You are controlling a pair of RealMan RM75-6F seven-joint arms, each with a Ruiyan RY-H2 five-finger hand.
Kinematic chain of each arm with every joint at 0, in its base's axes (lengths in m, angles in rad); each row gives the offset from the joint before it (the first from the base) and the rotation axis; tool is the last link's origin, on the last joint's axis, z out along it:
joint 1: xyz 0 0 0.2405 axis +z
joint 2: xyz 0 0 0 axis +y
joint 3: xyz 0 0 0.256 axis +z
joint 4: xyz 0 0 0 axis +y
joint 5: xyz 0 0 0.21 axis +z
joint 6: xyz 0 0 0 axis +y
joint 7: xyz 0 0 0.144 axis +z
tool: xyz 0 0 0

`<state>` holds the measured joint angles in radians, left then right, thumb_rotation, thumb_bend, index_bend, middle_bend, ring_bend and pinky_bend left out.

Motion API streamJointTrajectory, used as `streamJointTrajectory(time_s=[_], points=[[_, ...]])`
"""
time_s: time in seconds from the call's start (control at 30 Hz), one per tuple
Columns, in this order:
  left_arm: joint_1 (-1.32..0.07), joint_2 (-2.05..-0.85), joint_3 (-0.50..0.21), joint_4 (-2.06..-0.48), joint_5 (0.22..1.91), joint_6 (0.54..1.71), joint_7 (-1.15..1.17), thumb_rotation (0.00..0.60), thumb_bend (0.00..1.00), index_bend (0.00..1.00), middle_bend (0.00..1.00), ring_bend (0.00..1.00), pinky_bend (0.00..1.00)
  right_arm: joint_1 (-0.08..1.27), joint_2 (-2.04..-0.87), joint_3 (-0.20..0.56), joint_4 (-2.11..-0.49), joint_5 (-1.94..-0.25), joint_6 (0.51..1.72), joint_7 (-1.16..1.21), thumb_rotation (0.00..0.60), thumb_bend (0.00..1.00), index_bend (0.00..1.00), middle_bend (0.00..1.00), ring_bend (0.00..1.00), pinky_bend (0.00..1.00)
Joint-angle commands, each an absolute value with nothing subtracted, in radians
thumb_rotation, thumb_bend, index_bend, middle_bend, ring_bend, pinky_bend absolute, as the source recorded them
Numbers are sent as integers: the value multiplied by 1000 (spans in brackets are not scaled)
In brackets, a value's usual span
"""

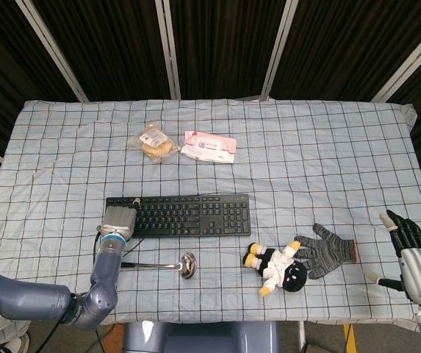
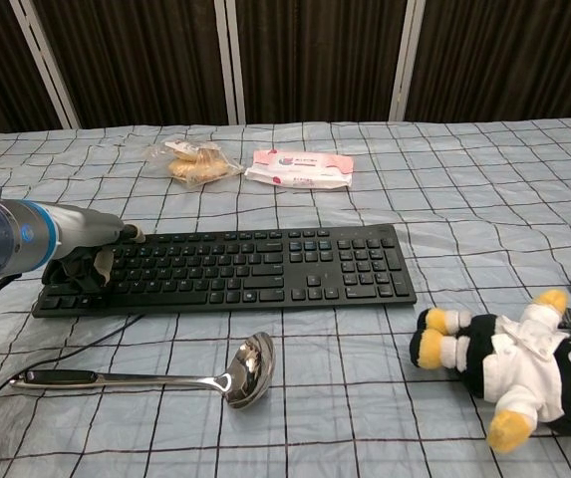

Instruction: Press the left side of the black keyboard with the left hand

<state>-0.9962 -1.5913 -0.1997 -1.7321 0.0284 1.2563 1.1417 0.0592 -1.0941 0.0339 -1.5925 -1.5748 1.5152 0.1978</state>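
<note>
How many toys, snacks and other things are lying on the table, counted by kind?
Keyboard: 1
Ladle: 1
Plush doll: 1
Grey glove: 1
Bagged bread: 1
Pack of wipes: 1
Total: 6
</note>
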Motion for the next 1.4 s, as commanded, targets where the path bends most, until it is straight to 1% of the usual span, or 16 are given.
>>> streamJointTrajectory(time_s=[0.03,0.5,0.63,0.73,0.8,0.87,0.97,1.0,1.07,1.1,1.13,1.17,1.23,1.27,1.33,1.4], points=[[-996,-1591,-199,-1731,28,1254,1140,600,1000,0,795,738,555,59,-1095,34,-1593,-1576,1516,196,600,51,0,0,0,0],[-995,-1578,-197,-1749,43,1253,1119,600,1000,0,796,738,555,58,-1094,33,-1591,-1576,1518,197,600,51,0,0,0,0],[-989,-1549,-204,-1797,87,1272,1095,600,1000,0,796,738,555,57,-1094,33,-1590,-1577,1519,195,600,51,0,0,0,0],[-970,-1509,-205,-1867,161,1303,1054,600,1000,0,791,734,553,57,-1094,32,-1589,-1576,1518,193,600,50,0,0,0,0],[-945,-1476,-193,-1925,237,1331,1012,600,1000,0,772,717,544,57,-1095,33,-1588,-1575,1519,192,600,51,0,0,0,0],[-908,-1439,-171,-1986,333,1364,960,600,1000,0,724,675,508,57,-1095,33,-1588,-1574,1519,190,600,51,0,0,0,0],[-853,-1389,-125,-2056,462,1414,897,600,971,0,551,527,417,56,-1095,33,-1588,-1574,1519,187,600,51,0,0,0,0],[-819,-1360,-90,-2091,539,1441,866,600,923,0,454,449,387,55,-1095,33,-1589,-1574,1521,184,600,51,0,0,0,0],[-761,-1316,-24,-2131,682,1485,813,600,761,0,227,280,313,55,-1096,32,-1590,-1575,1521,177,600,52,0,0,0,0],[-733,-1297,10,-2143,750,1505,791,600,699,0,150,219,278,55,-1097,32,-1590,-1576,1521,173,600,52,0,0,0,0],[-714,-1284,33,-2149,796,1517,777,600,600,0,66,127,220,55,-1098,32,-1591,-1576,1521,171,600,52,0,0,0,0],[-688,-1269,65,-2153,859,1535,757,600,499,0,16,55,151,55,-1098,32,-1591,-1576,1521,167,600,51,0,0,0,0],[-632,-1236,129,-2155,979,1574,717,600,344,0,0,1,49,54,-1099,32,-1592,-1575,1521,161,600,51,0,0,0,0],[-615,-1226,148,-2155,1015,1584,704,600,290,0,0,0,22,54,-1099,33,-1592,-1574,1522,159,600,51,0,0,0,0],[-564,-1199,200,-2146,1115,1616,666,600,176,0,0,0,0,53,-1100,34,-1592,-1572,1522,156,600,51,0,0,0,0],[-516,-1180,241,-2119,1207,1650,632,600,127,0,0,0,0,54,-1101,35,-1591,-1569,1522,153,600,51,0,0,0,0]])
